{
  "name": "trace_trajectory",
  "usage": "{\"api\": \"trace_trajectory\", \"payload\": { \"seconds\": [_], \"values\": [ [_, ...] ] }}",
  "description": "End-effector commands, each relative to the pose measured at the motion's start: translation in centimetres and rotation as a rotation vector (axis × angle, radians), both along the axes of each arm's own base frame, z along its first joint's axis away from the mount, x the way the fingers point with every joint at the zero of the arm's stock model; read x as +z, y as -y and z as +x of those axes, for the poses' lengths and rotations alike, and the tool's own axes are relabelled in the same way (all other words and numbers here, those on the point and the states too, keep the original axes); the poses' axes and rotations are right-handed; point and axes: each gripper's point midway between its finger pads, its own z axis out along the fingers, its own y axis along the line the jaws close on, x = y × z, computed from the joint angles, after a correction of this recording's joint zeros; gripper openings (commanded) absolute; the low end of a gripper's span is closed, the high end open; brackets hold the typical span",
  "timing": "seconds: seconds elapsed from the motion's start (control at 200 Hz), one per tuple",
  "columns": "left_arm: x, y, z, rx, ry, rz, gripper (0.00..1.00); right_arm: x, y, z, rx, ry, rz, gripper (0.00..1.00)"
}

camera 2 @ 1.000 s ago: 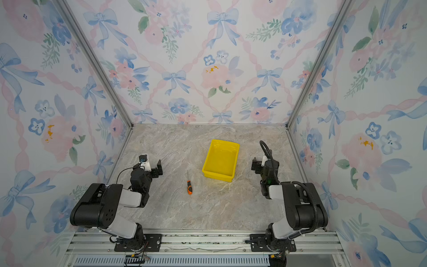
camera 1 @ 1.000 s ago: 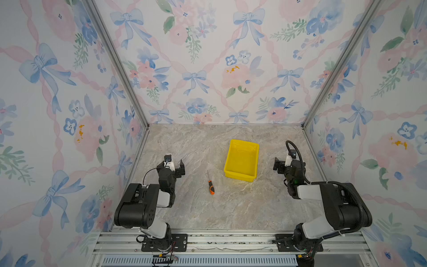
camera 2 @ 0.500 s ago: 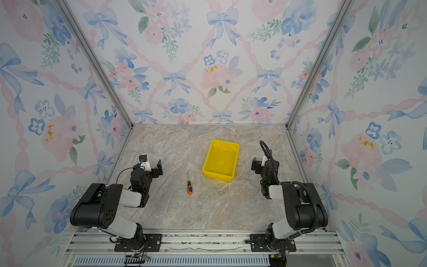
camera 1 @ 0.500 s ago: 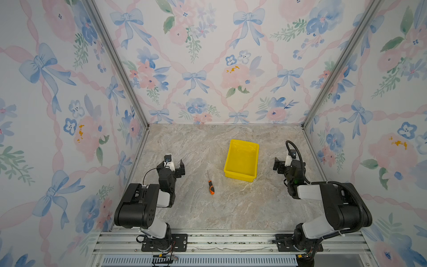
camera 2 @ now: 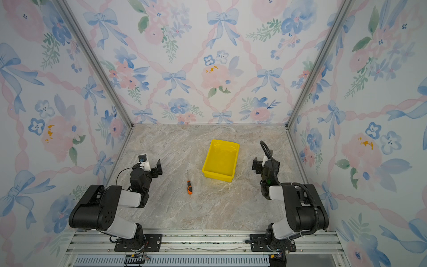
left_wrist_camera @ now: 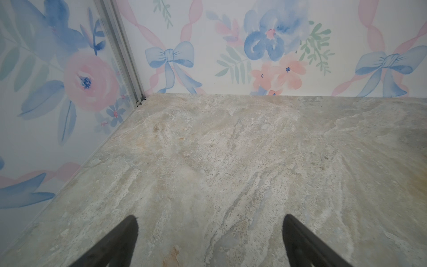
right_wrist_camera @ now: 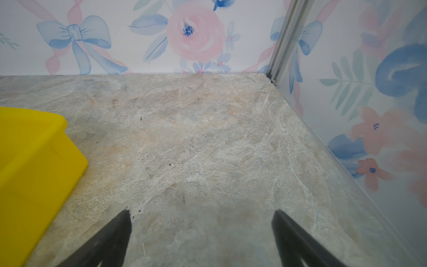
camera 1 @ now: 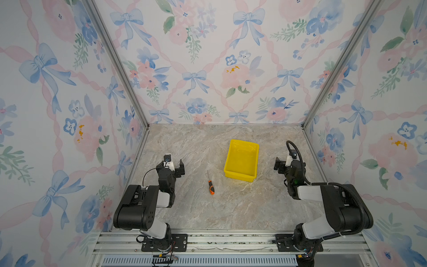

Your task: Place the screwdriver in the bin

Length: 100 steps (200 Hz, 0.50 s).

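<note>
The screwdriver [camera 1: 211, 186] [camera 2: 189, 186], with its orange-and-black handle and thin dark shaft, lies flat on the marble floor in both top views, between the two arms. The yellow bin [camera 1: 240, 176] [camera 2: 218, 176] stands just beyond it and to its right, with nothing inside; its side wall [right_wrist_camera: 34, 161] shows in the right wrist view. My left gripper [camera 1: 171, 167] [camera 2: 147, 167] [left_wrist_camera: 210, 218] is open over bare floor, left of the screwdriver. My right gripper [camera 1: 288, 165] [camera 2: 265, 166] [right_wrist_camera: 201, 212] is open too, to the right of the bin. Neither holds anything.
Floral walls close the cell on three sides, with metal corner posts [camera 1: 323, 76] at the back. Both arm bases sit on the aluminium rail [camera 1: 231, 240] at the front edge.
</note>
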Motion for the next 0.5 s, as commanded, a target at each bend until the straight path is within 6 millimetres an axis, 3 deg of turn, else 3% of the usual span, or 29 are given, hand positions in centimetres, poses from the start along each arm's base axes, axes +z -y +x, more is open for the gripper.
{"api": "trace_trajectory", "payload": {
  "seconds": [0.0,0.28,0.495],
  "values": [
    [1.1,-0.1,-0.8,0.007,0.028,0.010,0.98,1.6,1.0,-1.5,-0.069,0.054,-0.006,0.97],
    [1.4,-0.5,-3.3,0.033,0.016,-0.035,0.98,1.7,1.3,-4.0,-0.083,-0.010,0.017,0.97],
    [1.7,-0.5,-3.7,0.040,0.026,-0.055,0.98,2.4,1.2,-3.5,-0.083,-0.003,0.022,0.97]
  ]
}}
